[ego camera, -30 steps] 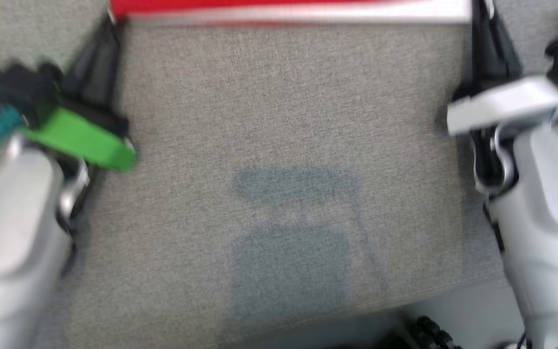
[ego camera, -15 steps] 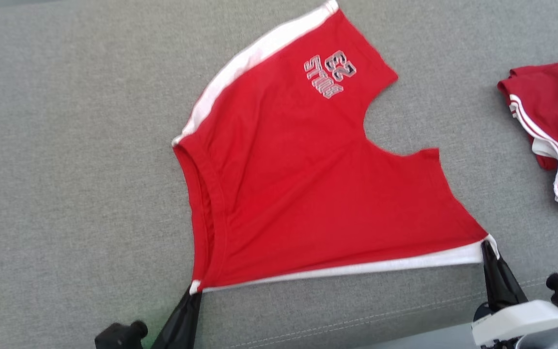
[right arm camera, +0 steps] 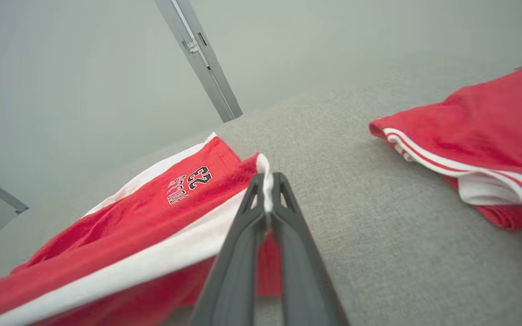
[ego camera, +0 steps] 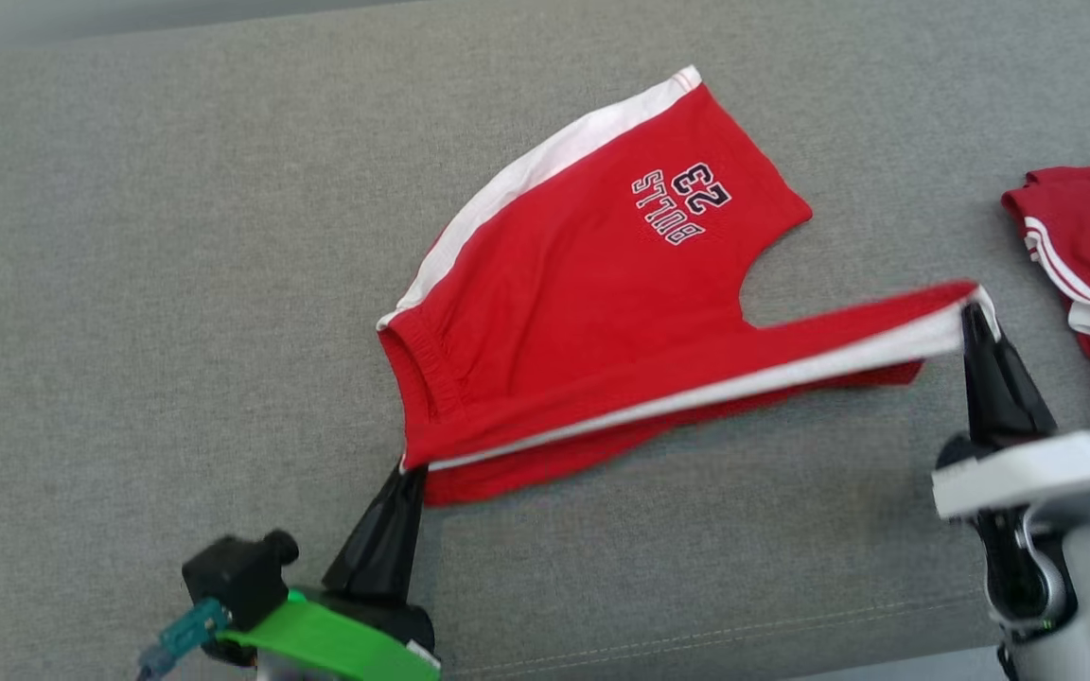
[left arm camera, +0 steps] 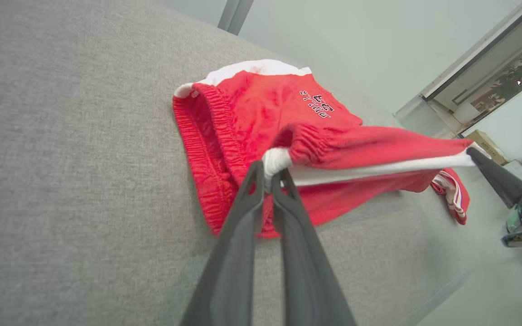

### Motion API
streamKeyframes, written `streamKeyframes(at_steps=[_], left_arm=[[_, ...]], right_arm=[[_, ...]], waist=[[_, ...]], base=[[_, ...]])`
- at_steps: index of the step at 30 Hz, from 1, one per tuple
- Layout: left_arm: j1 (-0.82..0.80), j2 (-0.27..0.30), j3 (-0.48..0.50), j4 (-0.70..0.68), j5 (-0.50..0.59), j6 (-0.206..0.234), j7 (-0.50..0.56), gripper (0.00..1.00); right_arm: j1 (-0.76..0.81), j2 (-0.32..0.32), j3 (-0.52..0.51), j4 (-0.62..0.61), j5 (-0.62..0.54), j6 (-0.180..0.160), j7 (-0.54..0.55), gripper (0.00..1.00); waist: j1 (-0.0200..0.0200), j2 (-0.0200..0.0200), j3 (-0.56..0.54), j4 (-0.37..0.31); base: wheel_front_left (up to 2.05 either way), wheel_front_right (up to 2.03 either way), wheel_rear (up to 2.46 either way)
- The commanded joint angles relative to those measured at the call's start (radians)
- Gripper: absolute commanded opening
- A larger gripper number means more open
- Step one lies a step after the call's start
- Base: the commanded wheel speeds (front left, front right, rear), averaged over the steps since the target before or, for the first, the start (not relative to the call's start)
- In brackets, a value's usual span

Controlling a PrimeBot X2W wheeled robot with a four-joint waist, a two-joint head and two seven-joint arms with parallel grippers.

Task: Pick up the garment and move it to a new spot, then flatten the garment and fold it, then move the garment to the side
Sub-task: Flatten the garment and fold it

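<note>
garment (ego camera: 554, 312): matt knit cloth; couch (ego camera: 129, 284): rough gry woven fabric.

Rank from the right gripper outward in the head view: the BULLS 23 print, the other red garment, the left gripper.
1. The other red garment, just right of the right gripper.
2. BULLS 23 print, up-left.
3. The left gripper, far lower left.

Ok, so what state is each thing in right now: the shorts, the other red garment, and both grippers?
Shorts: near edge lifted and stretched between the two grippers, far leg flat on the grey surface.
Left gripper: shut on the waistband corner.
Right gripper: shut on the leg hem corner.
Other garment: lying folded over, apart from the shorts.
</note>
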Motion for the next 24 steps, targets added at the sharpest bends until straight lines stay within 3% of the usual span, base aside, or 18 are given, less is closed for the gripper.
streamKeyframes(at_steps=[1,10,14,20,24], left_arm=[[-0.056,-0.004,0.011,-0.005,-0.015,0.001,0.027,0.0],[-0.286,-0.014,0.046,-0.052,-0.048,0.024,0.153,0.0],[-0.363,-0.035,0.048,-0.048,-0.066,0.028,0.185,0.0],[-0.486,-0.047,0.051,0.067,-0.042,0.052,0.218,0.0],[-0.561,-0.059,0.028,0.185,-0.034,0.023,0.237,0.0]], right_arm=[[-0.095,-0.016,0.023,0.02,-0.025,-0.004,0.01,0.0],[-0.51,-0.051,0.123,0.235,-0.07,-0.003,0.024,0.0],[-0.616,-0.068,0.143,0.31,-0.075,-0.003,0.03,0.0],[-0.782,-0.084,0.207,0.477,-0.106,-0.003,0.035,0.0],[-0.875,-0.079,0.249,0.611,-0.125,-0.003,0.025,0.0]], waist=[[0.0001,0.0083,0.105,0.02],[0.0001,0.0083,0.203,0.075],[0.0001,0.0083,0.229,0.115],[0.0001,0.0083,0.247,0.153],[0.0001,0.0083,0.245,0.166]], base=[[0.0,0.0,0.0],[0.0,0.0,0.0],[0.0,0.0,0.0],[0.0,0.0,0.0],[0.0,0.0,0.0]])
